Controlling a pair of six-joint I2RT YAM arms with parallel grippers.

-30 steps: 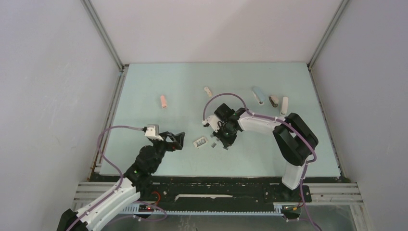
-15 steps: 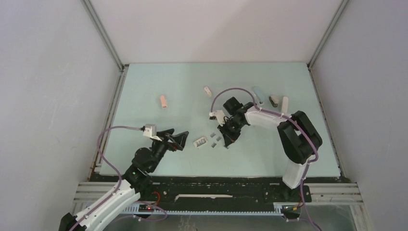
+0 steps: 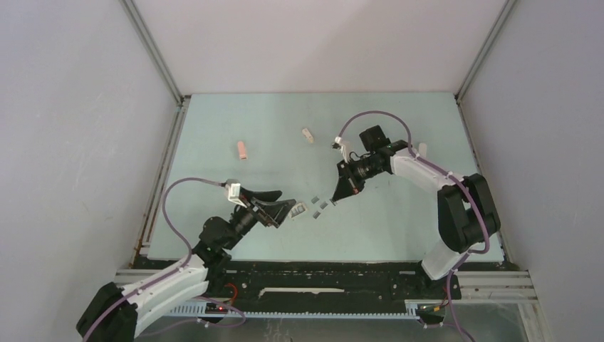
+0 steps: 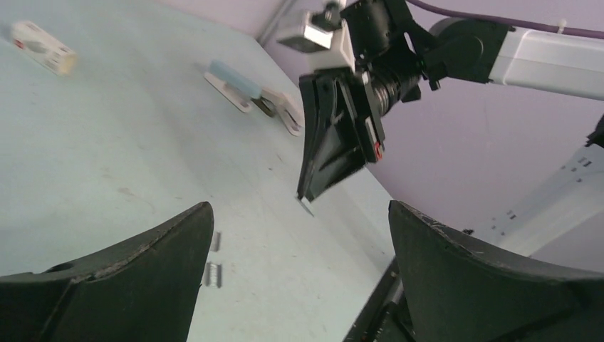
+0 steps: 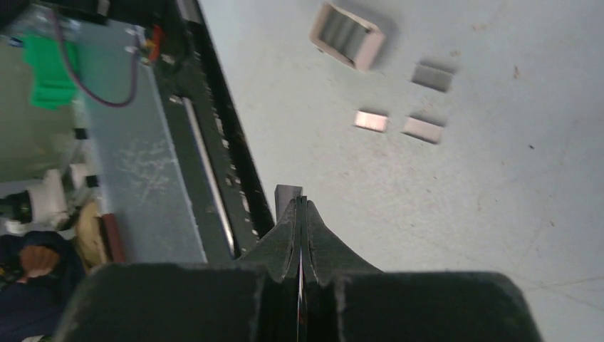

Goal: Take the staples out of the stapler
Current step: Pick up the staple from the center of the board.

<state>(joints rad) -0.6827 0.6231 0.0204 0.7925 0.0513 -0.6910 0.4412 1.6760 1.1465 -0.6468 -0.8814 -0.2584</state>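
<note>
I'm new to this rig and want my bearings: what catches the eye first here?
The right pincer, shut on a tiny grey staple strip, hangs above the table. Nearby, three loose strips lie beside a small white case, with the left pincer gaping open next to them.

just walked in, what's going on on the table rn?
Staple unloading is under way. The right end effector is shut and angled down over the table, apparently pinching one small staple strip at its tip. Three loose strips lie on the table beside a small white boxy piece. The left end effector is wide open, holding nothing, close beside that white piece.
</note>
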